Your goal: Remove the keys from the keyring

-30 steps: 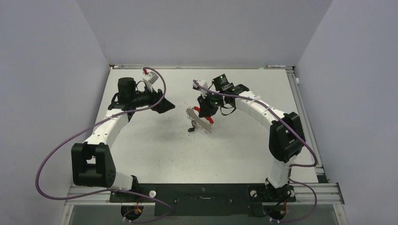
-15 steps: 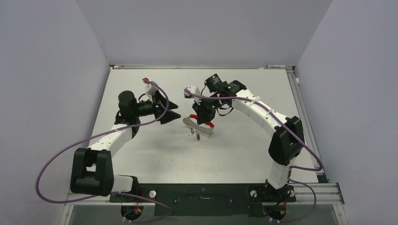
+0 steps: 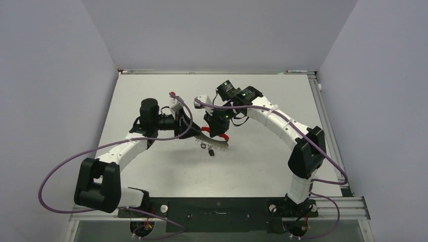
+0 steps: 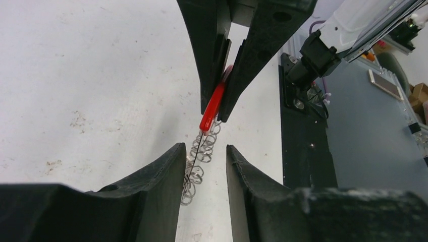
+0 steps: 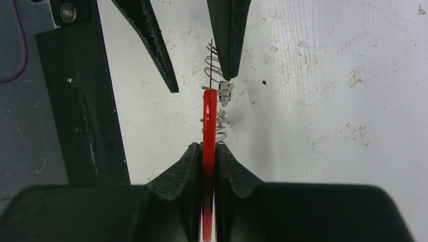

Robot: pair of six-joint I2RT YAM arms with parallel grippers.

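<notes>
My right gripper is shut on the red part of the keyring and holds the band edge-on above the table. From above, the band's grey part curves down to the right, with the red part at the right gripper. Two tiny keys hang under the band: a dark one and a pale one. My left gripper is open, its jaws on either side of the thin wire rings. The rings lie against its left finger, and a gap remains on the other side.
The black base rail runs along the table's near edge. Purple cables loop beside the left arm. White walls close in the table on three sides. Both grippers work close together at mid-table.
The left arm has swung right to the keyring and its jaws have narrowed around the wire rings. The right gripper has shifted slightly left, still holding the band.
</notes>
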